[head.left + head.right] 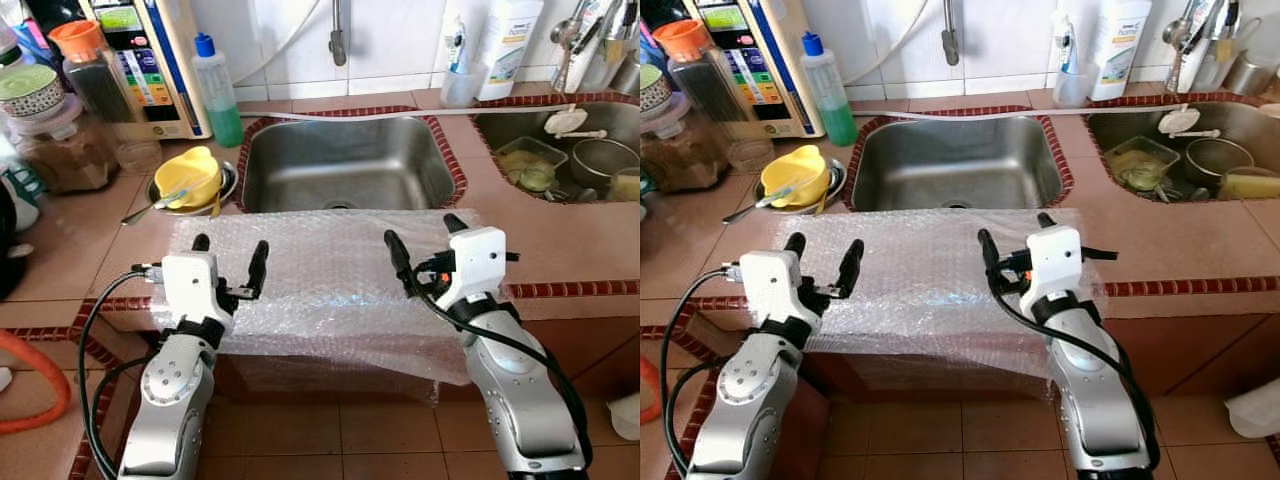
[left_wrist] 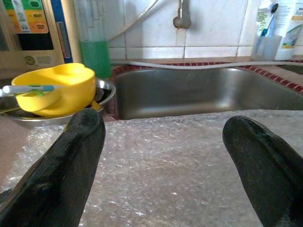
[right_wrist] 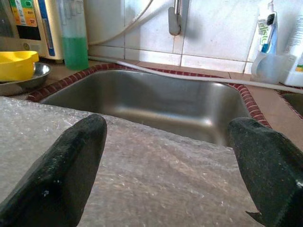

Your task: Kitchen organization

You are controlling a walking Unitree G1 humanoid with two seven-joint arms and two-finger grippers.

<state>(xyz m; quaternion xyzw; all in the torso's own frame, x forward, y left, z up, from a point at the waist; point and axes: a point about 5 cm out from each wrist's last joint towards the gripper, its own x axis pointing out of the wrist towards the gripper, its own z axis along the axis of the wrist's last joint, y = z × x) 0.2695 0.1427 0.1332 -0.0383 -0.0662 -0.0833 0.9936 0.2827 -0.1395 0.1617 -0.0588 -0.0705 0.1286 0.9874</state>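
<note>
A sheet of bubble wrap (image 1: 330, 275) lies on the tiled counter in front of the steel sink (image 1: 345, 165) and droops over the front edge. My left gripper (image 1: 230, 255) hovers open above its left end, and the fingers (image 2: 61, 165) hold nothing. Over the sheet's right end my right gripper (image 1: 425, 245) also stands open and empty, its fingers (image 3: 61, 170) spread wide. A yellow cup (image 1: 188, 175) with a spoon rests in a metal bowl (image 1: 228, 190) left of the sink.
A green soap bottle (image 1: 218, 92) and a water purifier (image 1: 150, 60) stand at the back left, with jars (image 1: 60, 130) beside them. A second sink (image 1: 570, 150) on the right holds dishes. White bottles (image 1: 505, 45) stand against the wall. An orange hose (image 1: 40, 385) lies low on the left.
</note>
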